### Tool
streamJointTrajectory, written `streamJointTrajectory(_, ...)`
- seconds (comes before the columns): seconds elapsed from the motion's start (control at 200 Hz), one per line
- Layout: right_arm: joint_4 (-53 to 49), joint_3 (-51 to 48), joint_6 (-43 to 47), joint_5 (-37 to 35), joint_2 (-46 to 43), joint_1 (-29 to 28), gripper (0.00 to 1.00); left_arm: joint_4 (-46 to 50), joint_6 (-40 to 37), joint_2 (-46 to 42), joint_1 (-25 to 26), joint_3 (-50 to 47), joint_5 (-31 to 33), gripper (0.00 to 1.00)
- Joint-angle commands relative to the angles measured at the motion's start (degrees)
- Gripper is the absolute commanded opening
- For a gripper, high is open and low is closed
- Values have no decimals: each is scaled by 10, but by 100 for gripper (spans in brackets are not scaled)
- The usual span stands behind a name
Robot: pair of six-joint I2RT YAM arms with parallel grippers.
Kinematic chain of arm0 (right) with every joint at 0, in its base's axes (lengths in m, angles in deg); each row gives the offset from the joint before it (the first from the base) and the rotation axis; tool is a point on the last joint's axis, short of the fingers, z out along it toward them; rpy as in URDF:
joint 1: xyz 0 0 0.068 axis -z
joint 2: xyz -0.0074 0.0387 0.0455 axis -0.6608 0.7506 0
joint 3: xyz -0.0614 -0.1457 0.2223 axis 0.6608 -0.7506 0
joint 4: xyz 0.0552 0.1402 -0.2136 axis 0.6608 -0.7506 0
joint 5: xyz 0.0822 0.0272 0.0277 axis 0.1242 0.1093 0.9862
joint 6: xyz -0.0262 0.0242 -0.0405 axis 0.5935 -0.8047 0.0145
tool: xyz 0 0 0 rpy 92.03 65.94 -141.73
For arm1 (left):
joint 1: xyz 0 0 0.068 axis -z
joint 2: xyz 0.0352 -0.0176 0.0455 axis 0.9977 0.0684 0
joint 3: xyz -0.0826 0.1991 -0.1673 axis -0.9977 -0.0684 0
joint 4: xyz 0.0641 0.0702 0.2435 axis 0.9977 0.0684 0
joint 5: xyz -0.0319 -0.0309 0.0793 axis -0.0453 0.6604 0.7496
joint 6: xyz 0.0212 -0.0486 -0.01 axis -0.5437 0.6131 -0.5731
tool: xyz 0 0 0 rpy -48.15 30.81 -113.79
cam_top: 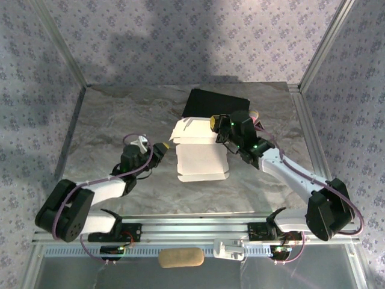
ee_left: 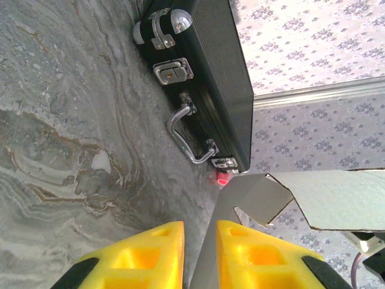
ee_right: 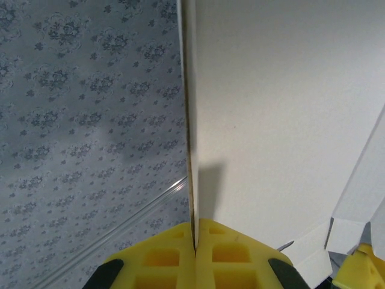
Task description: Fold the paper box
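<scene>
The paper box (cam_top: 201, 159) lies half-formed in the middle of the table, white, with its far panel raised. My right gripper (cam_top: 214, 123) is shut on that raised panel's top edge; in the right wrist view the thin card (ee_right: 283, 120) runs straight down into the closed yellow jaws (ee_right: 195, 224). My left gripper (cam_top: 162, 147) sits at the box's left side. In the left wrist view its yellow jaws (ee_left: 200, 224) stand slightly apart, with a grey-looking flap (ee_left: 252, 198) of the box reaching into the gap beside the right finger (ee_left: 252, 253).
A black hard case (cam_top: 213, 102) with metal latches and a handle (ee_left: 189, 135) lies just behind the box. Patterned walls close in the table on three sides. A beige pad (cam_top: 180, 257) and a white part (cam_top: 230, 248) rest below the front rail.
</scene>
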State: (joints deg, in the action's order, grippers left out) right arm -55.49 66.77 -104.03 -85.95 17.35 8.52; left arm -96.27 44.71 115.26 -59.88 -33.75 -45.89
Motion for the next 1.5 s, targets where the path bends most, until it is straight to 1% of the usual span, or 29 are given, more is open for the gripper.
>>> streamJointTrajectory(0.0,-4,-12,-43,-16,-12,5,0,-121,21,36,11,16,-1,23)
streamJointTrajectory(0.14,4,-19,-48,-17,-13,6,0,-220,45,103,31,24,6,26)
streamJointTrajectory(0.265,9,-20,-51,-13,-12,11,0,-259,56,153,49,39,8,27)
streamJointTrajectory(0.365,9,-22,-51,-9,-13,15,0,-295,61,171,58,38,22,29)
streamJointTrajectory(0.45,15,-27,-52,-8,-12,16,0,-292,58,176,68,52,23,31)
streamJointTrajectory(0.56,25,-33,-55,-5,-9,16,0,-254,47,174,81,76,22,34)
streamJointTrajectory(0.615,27,-34,-55,-3,-7,17,0,-240,43,177,85,85,19,34)
streamJointTrajectory(0.68,27,-36,-55,-2,-7,17,0,-247,43,182,89,88,16,33)
streamJointTrajectory(0.77,28,-37,-50,-1,-6,18,0,-257,45,179,90,78,13,32)
streamJointTrajectory(0.82,27,-38,-46,-1,-7,20,0,-245,43,167,90,68,13,32)
streamJointTrajectory(0.884,26,-41,-35,-2,-6,20,0,-194,36,135,90,52,16,34)
streamJointTrajectory(0.939,19,-39,-20,-3,-7,20,0,-142,23,96,90,34,22,38)
streamJointTrajectory(1.009,8,-32,4,-10,-3,12,0,-45,-3,28,88,15,33,43)
streamJointTrajectory(1.059,3,-27,23,-18,1,4,0,49,-28,-40,88,11,49,47)
streamJointTrajectory(1.094,1,-22,35,-23,6,-2,0,150,-50,-90,87,19,63,50)
streamJointTrajectory(1.194,1,-13,61,-40,21,-25,0,387,-102,-222,81,55,120,56)
streamJointTrajectory(1.254,12,-17,71,-65,26,-44,0,485,-119,-279,64,74,135,57)
streamJointTrajectory(1.294,19,-21,78,-83,30,-58,0,521,-127,-304,45,81,127,57)
streamJointTrajectory(1.344,22,-21,85,-99,34,-73,0,545,-137,-326,19,84,104,56)
streamJointTrajectory(1.399,29,-20,98,-109,42,-89,0,557,-150,-336,-6,88,76,51)
streamJointTrajectory(1.494,39,-19,124,-109,55,-106,0,591,-178,-344,-26,103,59,47)
